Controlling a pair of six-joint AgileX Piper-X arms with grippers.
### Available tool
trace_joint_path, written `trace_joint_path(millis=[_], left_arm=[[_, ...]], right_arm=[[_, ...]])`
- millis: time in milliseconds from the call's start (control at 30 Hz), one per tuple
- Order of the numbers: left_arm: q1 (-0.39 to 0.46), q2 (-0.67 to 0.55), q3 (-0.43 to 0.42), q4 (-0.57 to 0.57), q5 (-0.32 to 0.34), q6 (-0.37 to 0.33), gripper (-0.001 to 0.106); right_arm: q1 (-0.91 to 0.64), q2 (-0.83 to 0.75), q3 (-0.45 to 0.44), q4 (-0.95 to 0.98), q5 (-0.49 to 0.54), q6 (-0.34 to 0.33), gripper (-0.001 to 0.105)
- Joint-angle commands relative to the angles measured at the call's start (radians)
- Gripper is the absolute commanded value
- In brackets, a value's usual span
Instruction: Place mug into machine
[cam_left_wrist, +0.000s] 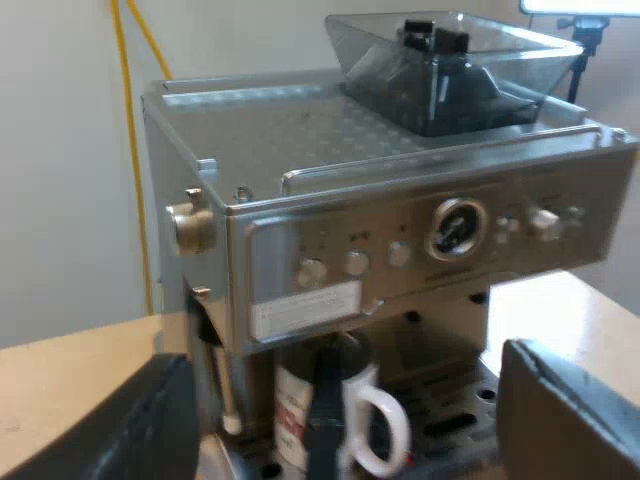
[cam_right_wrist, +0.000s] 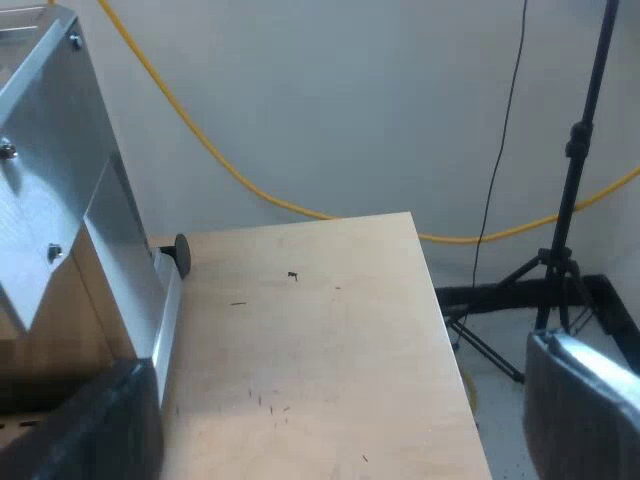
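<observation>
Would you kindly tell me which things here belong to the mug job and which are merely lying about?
Job: mug, standing under the machine's front; espresso machine.
Lying about: yellow cable; black stand; table.

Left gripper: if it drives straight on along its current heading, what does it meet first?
Most likely the black handle in front of the mug standing under the espresso machine at its front, roughly centred ahead of the open left gripper. Depth is unclear, so I can't tell how far off it is.
</observation>
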Motion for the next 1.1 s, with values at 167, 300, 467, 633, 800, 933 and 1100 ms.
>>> trace_joint_path(millis=[167, 300, 467, 633, 800, 933, 1100], left_arm=[[-0.035, -0.125, -0.006, 0.108, -0.007, -0.007, 0.064], [-0.035, -0.210, -0.006, 0.174, -0.074, 0.007, 0.064], [-0.035, -0.301, -0.006, 0.239, -0.141, 0.020, 0.064], [-0.035, -0.415, -0.006, 0.353, -0.174, 0.025, 0.064], [-0.031, -0.417, -0.015, 0.446, -0.202, 0.031, 0.064], [-0.029, -0.417, -0.015, 0.444, -0.252, 0.030, 0.064], [-0.029, -0.417, 0.010, 0.444, -0.323, 0.030, 0.064]], right_arm=[[-0.005, -0.114, -0.005, 0.050, -0.014, -0.014, 0.100], [-0.005, -0.185, -0.005, 0.088, -0.014, -0.014, 0.100], [-0.005, -0.261, -0.005, 0.141, -0.014, -0.014, 0.100], [-0.005, -0.366, 0.028, 0.157, -0.014, -0.014, 0.100], [-0.005, -0.460, 0.088, 0.162, -0.014, -0.010, 0.100], [-0.001, -0.460, 0.118, 0.216, -0.048, -0.008, 0.100], [-0.001, -0.460, 0.164, 0.216, -0.098, -0.008, 0.100]])
